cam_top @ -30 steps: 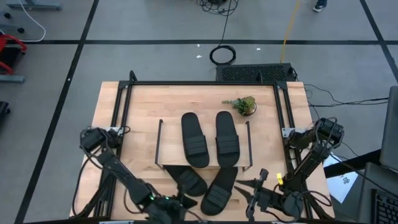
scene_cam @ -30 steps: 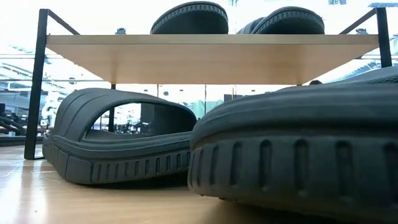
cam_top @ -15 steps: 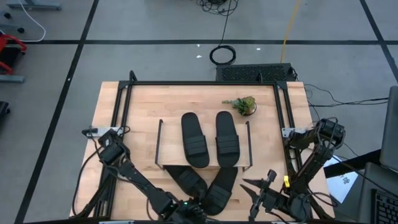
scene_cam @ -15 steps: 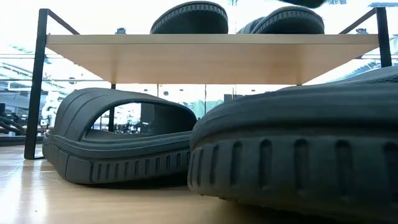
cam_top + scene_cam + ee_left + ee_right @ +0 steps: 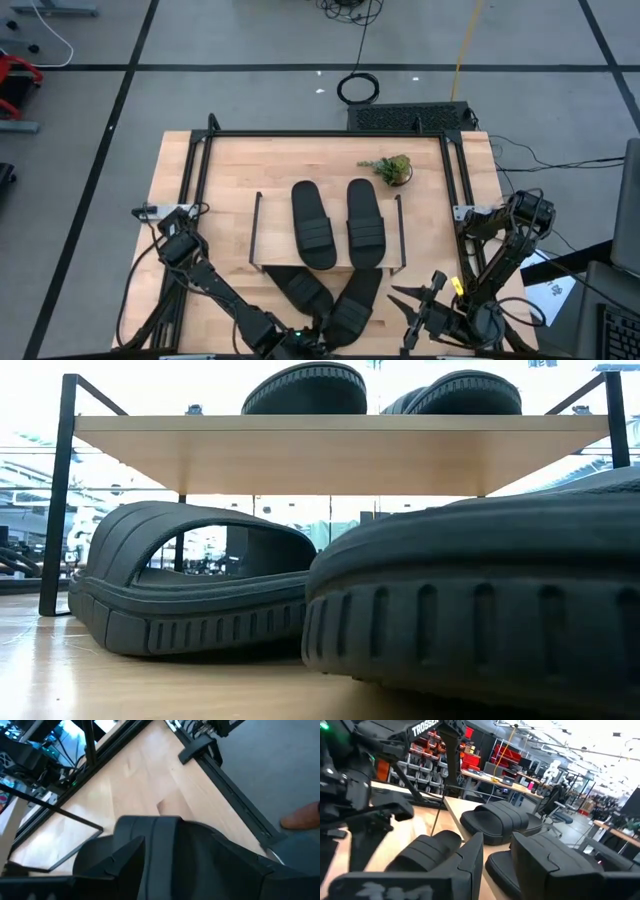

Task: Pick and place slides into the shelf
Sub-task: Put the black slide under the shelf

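On the wooden bench (image 5: 230, 180), the open left pincer (image 5: 412, 305) sits just beside two slides (image 5: 350, 300) lying before the shelf (image 5: 325, 265); it should grip a strap squarely.

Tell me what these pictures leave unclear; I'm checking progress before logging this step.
- Left gripper: cut off by the high view's bottom edge; jaws unreadable there.
- Lower slides: heel ends hidden under the shelf top board.
- Low view: the near slide fills the lower right; neither gripper is in view.
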{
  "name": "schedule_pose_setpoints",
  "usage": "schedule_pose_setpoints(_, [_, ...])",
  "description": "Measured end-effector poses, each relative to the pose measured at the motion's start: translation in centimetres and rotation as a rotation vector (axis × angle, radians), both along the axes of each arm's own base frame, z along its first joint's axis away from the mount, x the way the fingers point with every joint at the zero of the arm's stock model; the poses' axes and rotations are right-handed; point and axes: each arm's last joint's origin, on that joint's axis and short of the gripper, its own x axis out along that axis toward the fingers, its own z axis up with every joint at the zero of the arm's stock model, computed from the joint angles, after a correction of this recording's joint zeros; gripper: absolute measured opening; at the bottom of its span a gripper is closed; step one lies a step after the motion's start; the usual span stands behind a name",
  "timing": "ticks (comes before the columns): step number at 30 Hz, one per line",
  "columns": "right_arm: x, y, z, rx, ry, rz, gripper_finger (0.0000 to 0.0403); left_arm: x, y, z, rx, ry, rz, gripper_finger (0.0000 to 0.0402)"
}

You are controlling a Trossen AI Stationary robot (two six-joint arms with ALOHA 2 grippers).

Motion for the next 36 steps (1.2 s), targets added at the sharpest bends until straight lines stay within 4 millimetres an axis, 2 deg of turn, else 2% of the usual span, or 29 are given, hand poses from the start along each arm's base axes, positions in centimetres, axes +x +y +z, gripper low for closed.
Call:
schedule_pose_setpoints(6, [0.0,0.1,-0.3,0.077,-0.039,0.001,0.0089,1.1,1.3,-0.5,0.019,0.021,0.002,0.023])
schedule_pose_setpoints(10, [0.1,0.1,-0.6,0.066,-0.034,0.001,0.0089,1.6,1.6,-1.0,-0.01,0.062,-0.043,0.023])
schedule_pose_setpoints(21, [0.1,0.1,-0.7,0.058,-0.03,0.0,0.0089,2.2,2.4,-3.9,0.3,0.071,-0.022,0.023])
schedule_pose_setpoints(29, [0.1,-0.1,-1.2,0.06,-0.031,-0.002,0.0089,3.3,3.7,-4.7,0.405,0.076,-0.005,0.023])
schedule_pose_setpoints(32, [0.0,-0.4,-1.7,0.057,-0.03,-0.005,0.0089,3.9,4.3,-4.7,0.395,0.085,-0.024,0.023])
schedule_pose_setpoints(34, [0.1,-0.6,-2.0,0.06,-0.031,-0.009,0.0089,4.1,4.6,-4.7,0.376,0.097,-0.051,0.0221])
schedule_pose_setpoints(36, [0.1,-0.7,-2.1,0.06,-0.032,-0.011,0.0089,4.2,4.7,-4.7,0.383,0.109,-0.077,0.019])
